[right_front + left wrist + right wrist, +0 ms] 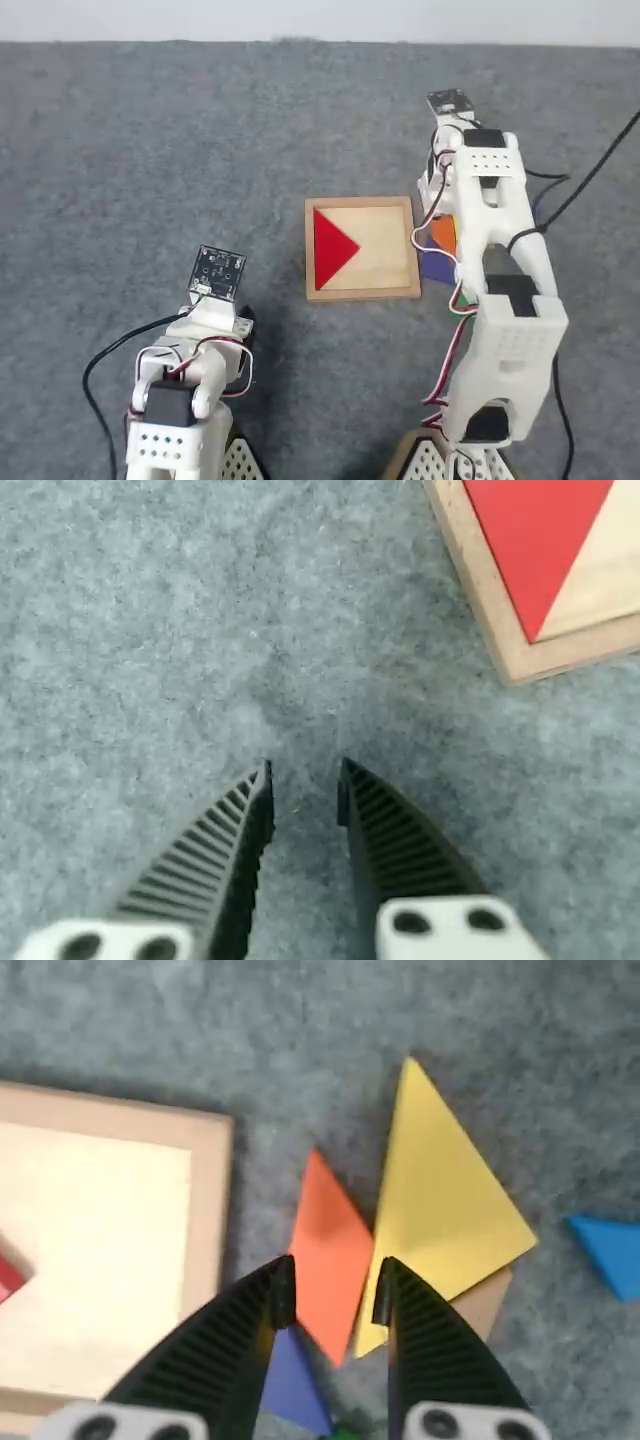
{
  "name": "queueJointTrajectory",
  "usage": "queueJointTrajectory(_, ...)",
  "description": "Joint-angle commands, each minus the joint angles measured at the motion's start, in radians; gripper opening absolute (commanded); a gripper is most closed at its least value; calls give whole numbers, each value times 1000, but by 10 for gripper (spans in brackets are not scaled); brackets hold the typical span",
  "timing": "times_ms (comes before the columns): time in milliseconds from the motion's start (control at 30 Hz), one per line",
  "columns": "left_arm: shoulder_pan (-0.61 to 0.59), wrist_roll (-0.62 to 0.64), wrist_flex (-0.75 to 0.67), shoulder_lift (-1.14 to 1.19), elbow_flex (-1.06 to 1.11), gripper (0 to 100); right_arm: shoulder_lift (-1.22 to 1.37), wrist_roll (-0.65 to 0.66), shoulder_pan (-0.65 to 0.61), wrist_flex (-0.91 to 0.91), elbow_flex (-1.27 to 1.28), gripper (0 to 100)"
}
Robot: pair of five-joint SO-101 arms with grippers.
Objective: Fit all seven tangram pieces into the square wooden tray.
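- Your right tool [332, 1295] hangs over a cluster of loose pieces just beside the square wooden tray [362, 293]. Its jaws stand a little apart and hold nothing.
- Directly beneath it lies the orange piece [328, 1245]. The yellow triangle [440, 1200] touches it along one edge, and a dark blue piece [290, 1380] meets its tip.
- A tan piece [488, 1305] peeks out from under the yellow triangle, and a blue triangle [610, 1250] lies apart from the cluster.
- The tray holds one red triangle [330, 247] against its left side. The remaining floor is bare wood.
- Your left tool [303, 780] sits low over the grey tabletop [150, 150] near a tray corner, narrowly open and empty.
- Risk: closing on the orange piece may drag the yellow triangle or dark blue piece along, since they crowd together.
- Risk: the pieces look thin and flat on a soft surface, so the jaws could slide over an edge rather than catch it.
- Risk: a low approach so near the tray could nudge its wall and shift the red triangle.
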Motion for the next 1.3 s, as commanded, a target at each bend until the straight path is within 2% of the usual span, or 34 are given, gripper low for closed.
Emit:
queueJointTrajectory(0, -8, 9, 3, -12, -13, 101, -38, -15, 33, -31, -57, 145)
queueJointTrajectory(133, -8, 9, 3, -12, -13, 101, 58, -48, 74, -25, -192, 201)
queueJointTrajectory(233, -8, 9, 3, -12, -13, 101, 148, -3, 77, 7, -293, 284)
queueJointTrajectory(333, -8, 9, 3, -12, -13, 101, 252, 20, 76, 65, -396, 325)
queueJointTrajectory(567, -8, 9, 3, -12, -13, 101, 449, 2, 99, 220, -611, 314)
queueJointTrajectory(767, -8, 9, 3, -12, -13, 101, 538, -5, 101, 352, -721, 204)
queueJointTrajectory(1033, -8, 9, 3, -12, -13, 101, 547, -55, 170, 427, -845, 199)
queueJointTrajectory(1267, -8, 9, 3, -12, -13, 101, 547, -92, 262, 550, -1128, 202)
